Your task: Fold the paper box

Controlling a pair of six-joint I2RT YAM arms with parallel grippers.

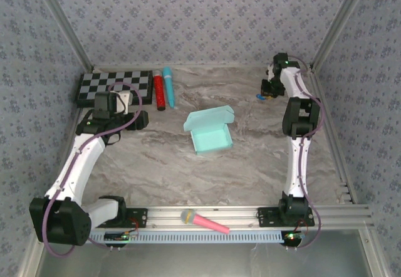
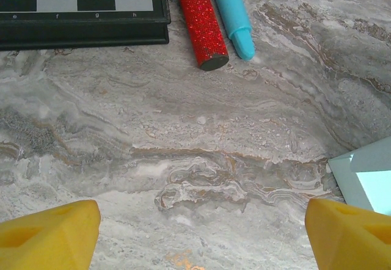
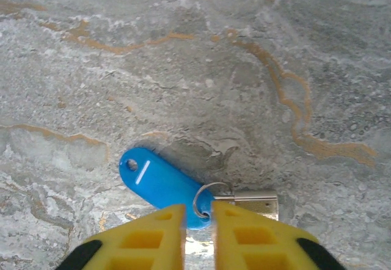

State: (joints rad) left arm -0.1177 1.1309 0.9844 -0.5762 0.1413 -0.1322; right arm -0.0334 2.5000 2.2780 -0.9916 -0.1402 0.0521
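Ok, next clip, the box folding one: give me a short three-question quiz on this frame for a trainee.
1. True or false: the left fingers are closed on the paper box.
2. What sits at the tips of the right fingers? A. a pink microphone B. a blue key tag C. the paper box
3. Fill in: beside the checkerboard lie a red glitter stick and a ___ marker.
Key: 1 false, they stand wide open; 2 B; 3 turquoise.
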